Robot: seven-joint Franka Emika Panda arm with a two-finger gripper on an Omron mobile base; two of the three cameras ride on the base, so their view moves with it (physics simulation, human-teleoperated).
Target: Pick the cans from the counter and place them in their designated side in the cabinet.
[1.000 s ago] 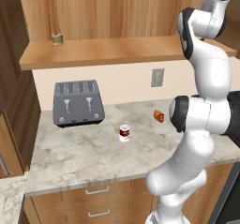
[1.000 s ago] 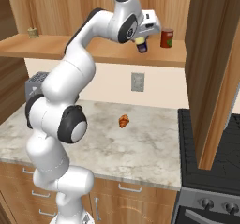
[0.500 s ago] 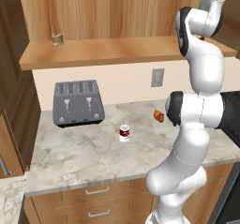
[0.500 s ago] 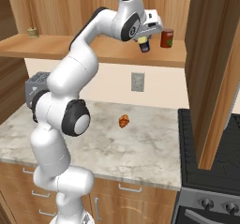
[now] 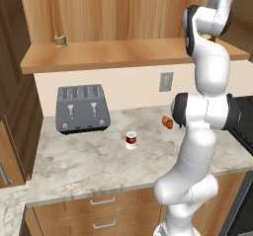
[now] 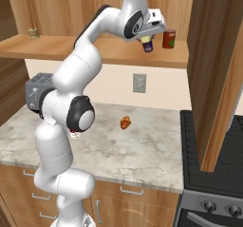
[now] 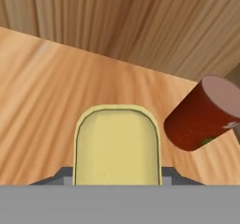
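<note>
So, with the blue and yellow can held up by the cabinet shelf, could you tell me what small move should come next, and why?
Probably lower the gripper a little until the blue and yellow can stands on the shelf board, then open the jaws. The jaws are shut on the can, which hangs just above the board beside the dark red can, apart from it. The red-and-white can waits on the counter.

Toaster [image 5: 82, 108], croissant [image 6: 125, 122], dark red can [image 6: 169, 39], olive-tan can [image 5: 61, 41].
</note>
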